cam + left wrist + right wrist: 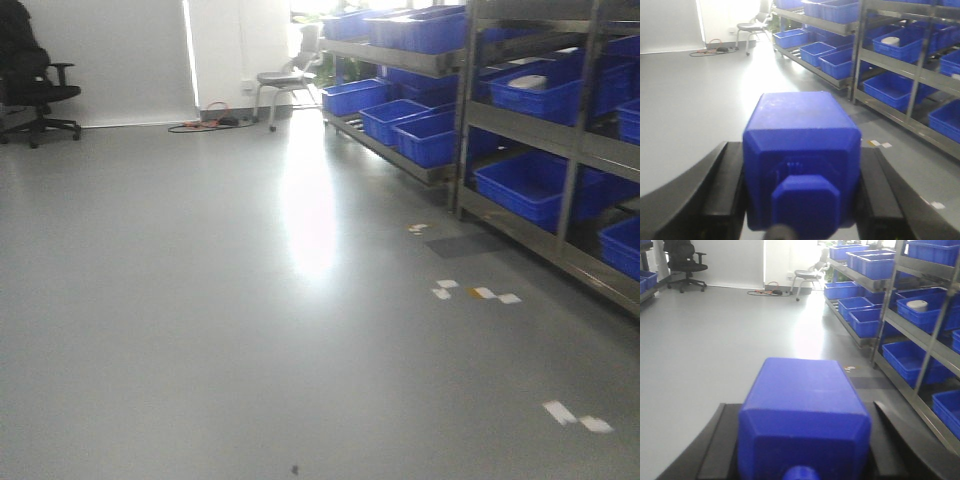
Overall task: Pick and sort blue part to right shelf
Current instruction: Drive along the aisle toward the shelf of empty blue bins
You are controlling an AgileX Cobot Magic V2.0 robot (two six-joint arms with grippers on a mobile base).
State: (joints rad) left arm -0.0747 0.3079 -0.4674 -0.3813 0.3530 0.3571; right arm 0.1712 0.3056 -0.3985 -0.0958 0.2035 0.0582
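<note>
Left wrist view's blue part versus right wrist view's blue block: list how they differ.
The blue part has a flat, squarish cap; the blue block has a rounder knob, mostly cut off. The blue part's shoulder shows a recess around the cap; the blue block's looks plain. Both are deep blue, square-bodied, gripped between black fingers.

Blue bins (pixel 530 185) on right shelf (pixel 520 128)

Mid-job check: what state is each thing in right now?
left hand: shut on the blue part, cap facing the camera.
right hand: shut on the second blue block, knob facing the camera.
right shelf: upright along the right side, tiers loaded with bins.
blue bins: open-topped; one holds a white roll.
</note>
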